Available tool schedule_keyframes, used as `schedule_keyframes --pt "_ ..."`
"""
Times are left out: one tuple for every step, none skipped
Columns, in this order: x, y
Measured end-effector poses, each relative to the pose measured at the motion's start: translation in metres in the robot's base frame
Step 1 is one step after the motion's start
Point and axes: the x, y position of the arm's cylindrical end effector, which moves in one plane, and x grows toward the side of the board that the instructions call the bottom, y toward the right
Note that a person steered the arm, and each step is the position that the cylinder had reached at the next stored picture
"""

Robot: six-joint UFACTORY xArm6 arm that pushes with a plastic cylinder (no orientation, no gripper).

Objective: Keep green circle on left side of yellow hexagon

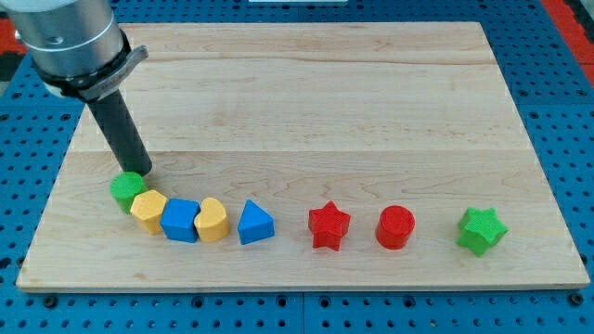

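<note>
Pincer: none on this rig, so no spread/pinch state to tell; arm ends in dark rod, my tip point(136, 173) set at far edge of green circle point(125, 189).

Green circle: left part of bench point(306, 102), near-left zone, touching yellow hexagon point(148, 211) on its left/far-left side. Row runs L to R along near part of bench: yellow hexagon, blue block point(180, 221) (shape unclear), yellow heart point(212, 221), blue triangle point(254, 224) — first three touching, triangle just beside heart. Further right, spaced apart: red star point(328, 225), red circle point(395, 227), green star point(482, 231) near right edge. Rod slants up-left to grey arm housing point(72, 42) at far-left corner.
</note>
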Motion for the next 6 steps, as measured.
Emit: schedule_keyframes --pt "0.014 0.000" --pt "0.027 0.000" --pt "0.027 -0.013" --pt "0.029 -0.019" --pt "0.027 -0.008" --pt "0.021 -0.061"
